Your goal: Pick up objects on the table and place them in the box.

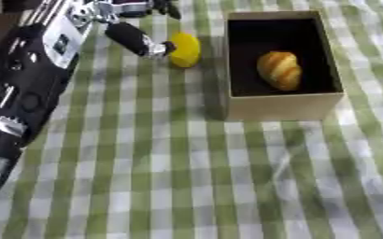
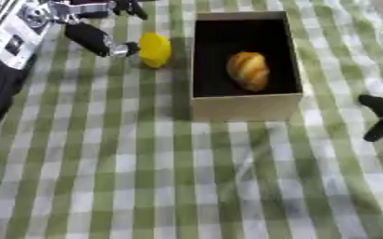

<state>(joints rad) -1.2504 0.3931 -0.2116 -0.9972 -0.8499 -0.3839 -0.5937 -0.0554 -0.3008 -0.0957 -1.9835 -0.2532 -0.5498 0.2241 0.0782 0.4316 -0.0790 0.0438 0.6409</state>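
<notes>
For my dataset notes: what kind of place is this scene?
Probably a staged tabletop for a tidying demo: a green checked cloth covers the table, an open cardboard box holds a bread roll, and a yellow object lies beside it.

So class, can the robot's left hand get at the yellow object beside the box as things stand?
Probably yes: the left hand is already against the yellow object, which lies on the cloth left of the box, with nothing between them.

no readable text, labels, numbers or signs anywhere
</notes>
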